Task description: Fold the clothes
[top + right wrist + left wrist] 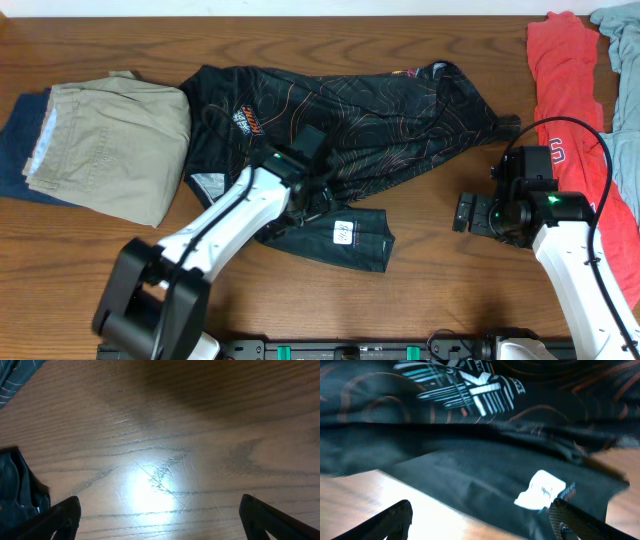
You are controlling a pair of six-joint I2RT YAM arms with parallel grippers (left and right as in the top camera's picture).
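Observation:
The black jersey (350,120) with orange contour lines lies crumpled across the middle of the wooden table (440,270), with a white tag (341,235) showing near its front hem. My left gripper (315,205) is open and hovers over the jersey's lower edge. The left wrist view shows the dark fabric (470,475), the white tag (540,491) and white lettering (465,390) beyond my open fingers (480,522). My right gripper (466,212) is open and empty over bare wood, right of the jersey. The right wrist view shows only wood between its fingers (160,515).
Folded beige trousers (115,140) lie on a dark blue garment (15,150) at the left. A red shirt (565,110) and a grey-blue garment (622,100) lie at the right edge. A dark fabric corner (17,485) shows at the left of the right wrist view.

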